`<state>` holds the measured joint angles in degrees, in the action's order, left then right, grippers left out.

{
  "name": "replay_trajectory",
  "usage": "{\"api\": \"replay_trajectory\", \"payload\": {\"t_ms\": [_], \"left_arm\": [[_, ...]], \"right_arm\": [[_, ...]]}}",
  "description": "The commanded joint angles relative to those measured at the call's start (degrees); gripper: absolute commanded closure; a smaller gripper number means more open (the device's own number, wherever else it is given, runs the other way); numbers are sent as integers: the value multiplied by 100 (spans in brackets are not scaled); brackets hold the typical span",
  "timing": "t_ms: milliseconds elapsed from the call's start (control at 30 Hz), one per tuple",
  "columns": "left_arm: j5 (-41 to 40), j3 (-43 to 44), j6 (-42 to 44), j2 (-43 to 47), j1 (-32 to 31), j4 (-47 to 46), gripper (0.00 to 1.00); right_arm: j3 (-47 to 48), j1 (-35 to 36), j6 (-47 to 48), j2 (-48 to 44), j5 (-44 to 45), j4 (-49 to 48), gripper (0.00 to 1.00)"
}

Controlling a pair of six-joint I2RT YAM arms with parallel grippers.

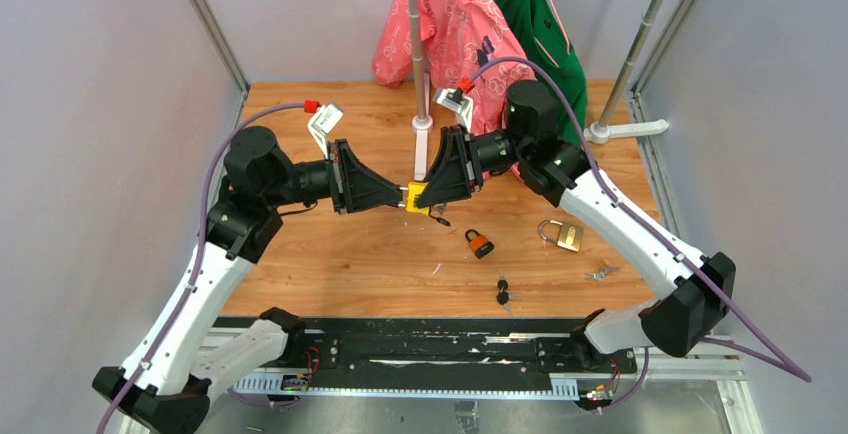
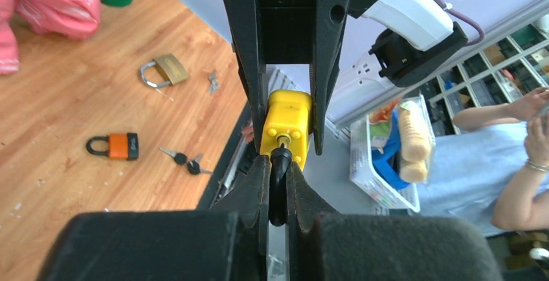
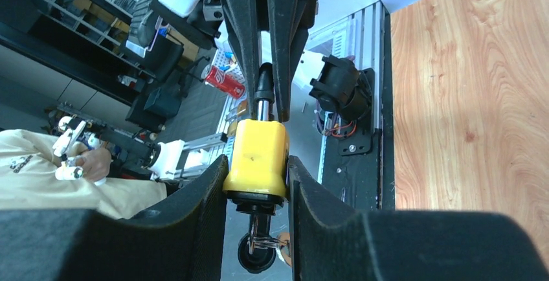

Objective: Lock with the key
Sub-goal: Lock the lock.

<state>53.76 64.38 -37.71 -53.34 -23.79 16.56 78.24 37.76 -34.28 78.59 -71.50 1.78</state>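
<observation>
A yellow padlock [image 1: 416, 197] is held in the air above the middle of the table, between my two grippers. My right gripper [image 3: 256, 168] is opening around the yellow body [image 3: 257, 155], one finger on each side. The black-headed key [image 2: 279, 177] sits in the keyway on the lock's face [image 2: 287, 122]. My left gripper [image 2: 278, 161] is shut on the lock's black shackle, fingers pinching it flat. In the right wrist view the key [image 3: 265, 80] enters the lock from below. A second black key on a ring [image 3: 259, 252] hangs at the same end.
On the table lie an orange padlock [image 1: 479, 244], a brass padlock [image 1: 563, 235], two black-headed keys [image 1: 503, 290] and a small bunch of keys [image 1: 600, 273]. A metal pole [image 1: 419, 54] stands behind the grippers, with pink [image 1: 450, 24] and green [image 1: 535, 14] garments at the back.
</observation>
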Motion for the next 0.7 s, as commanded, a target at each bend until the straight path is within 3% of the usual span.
{"api": "replay_trajectory", "payload": {"t_ms": [0,33,133,200,333,467,667], "left_arm": [[-743,-487,-197,356,-55,-1289,100],[-834,-574,-307,415,-55,-1523,100],[-929,-690,-702,384,-55,-2015,100],[-969,-728,-936,369,-55,-2269,100],[-1037,-589,-842,327,-50,-1997,100],[-1022,-576,-938,326,-47,-2053,100],[-1169,-618,-982,376,-47,-2042,100]], "right_arm": [[-33,59,-573,-167,547,-842,76],[-147,76,-649,-235,690,-1118,64],[-642,76,-1078,-511,1189,-2028,44],[-839,82,-1248,-629,1468,-2288,40],[-1138,120,-1631,-707,1670,-2870,42],[-1247,138,-1400,-814,1867,-2802,43],[-1331,136,-1604,-801,2060,-2982,66]]}}
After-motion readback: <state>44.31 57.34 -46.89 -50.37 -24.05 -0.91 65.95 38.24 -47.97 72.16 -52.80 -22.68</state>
